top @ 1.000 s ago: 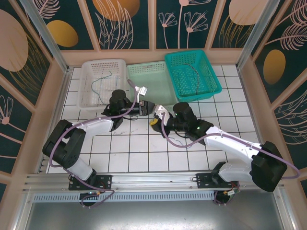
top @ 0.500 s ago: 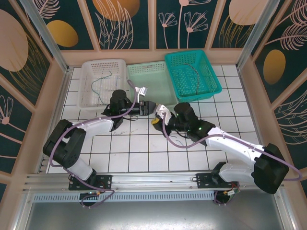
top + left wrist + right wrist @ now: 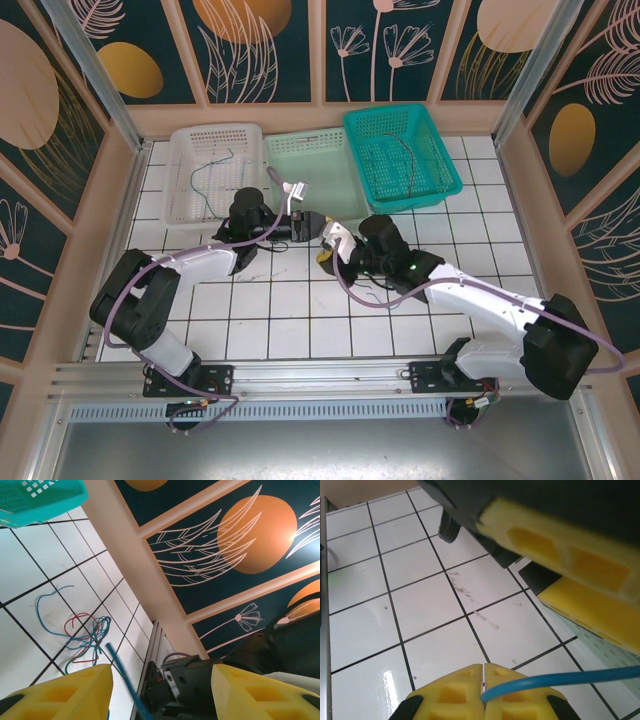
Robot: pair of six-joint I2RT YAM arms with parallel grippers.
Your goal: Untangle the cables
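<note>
Near rail: an aluminium strip along the bench edge, with both arm bases bolted to it.
Tangle of cables: blue, green and red loops lie on the tiles on the near side of the claws, close to the right arm.
Right claw: pressed fully together on the blue cable, which runs off sideways from its tips.
Left claw: fingers well apart and gripping nothing; the blue cable rises between them.
In the way: the claws meet nose to nose at mid-bench, and the left one's yellow fingers block the upper right of the right wrist view.
Baskets: a white basket, a pale green basket and a teal basket stand side by side at the back; the white and teal ones each hold a thin cable.
Since a second ago: the baskets and their cables are unmoved, and the arms have barely shifted.
Bench: white tiles, dark grout, faint scuffs.
Room: wood-framed walls with dark teal panels, orange discs and leaf drawings.
</note>
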